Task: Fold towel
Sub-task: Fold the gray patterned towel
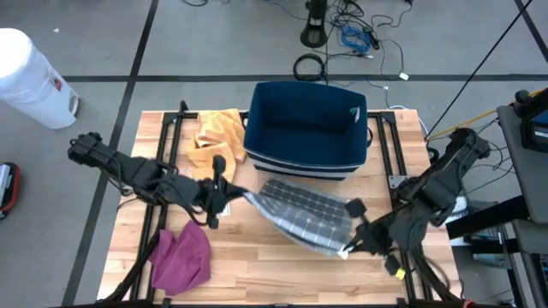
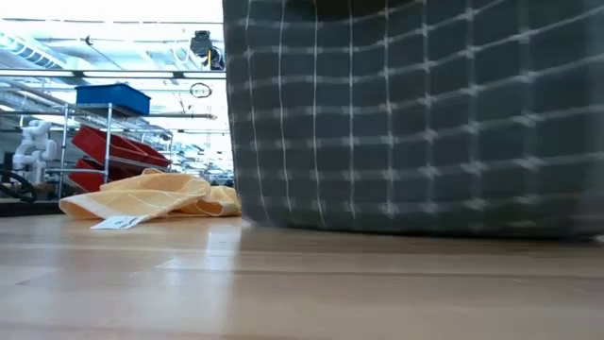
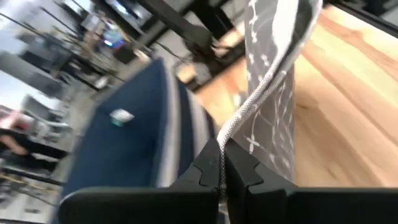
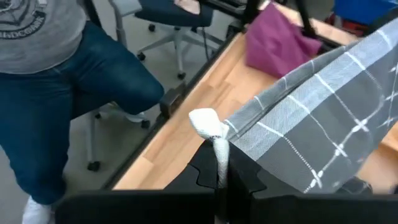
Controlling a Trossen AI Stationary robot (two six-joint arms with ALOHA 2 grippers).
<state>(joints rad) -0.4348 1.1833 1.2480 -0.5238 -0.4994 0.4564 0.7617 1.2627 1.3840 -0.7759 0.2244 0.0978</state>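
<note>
The grey checked towel (image 1: 304,214) hangs stretched between the two arms above the middle of the wooden bench (image 1: 257,265), just at 6 o'clock from the dark blue bin (image 1: 306,128). The left gripper (image 1: 229,195) has its jaws fully closed on the towel's edge at the 9 o'clock end; in the left wrist view the hem (image 3: 249,112) runs straight down into the closed fingertips (image 3: 208,171). The right gripper (image 1: 353,244) has its jaws closed too, pinching a corner at about 4 o'clock of the towel; the right wrist view shows the white corner tip (image 4: 208,124) standing up from the jaws.

In the low view the towel fills most of the picture and its lower edge is very near the bench surface; I cannot tell if it touches.

An orange cloth (image 1: 218,137) lies at 9 o'clock of the bin. A purple cloth (image 1: 181,257) lies at 7 o'clock on the bench. A person in jeans (image 4: 68,93) is beside the bench.
</note>
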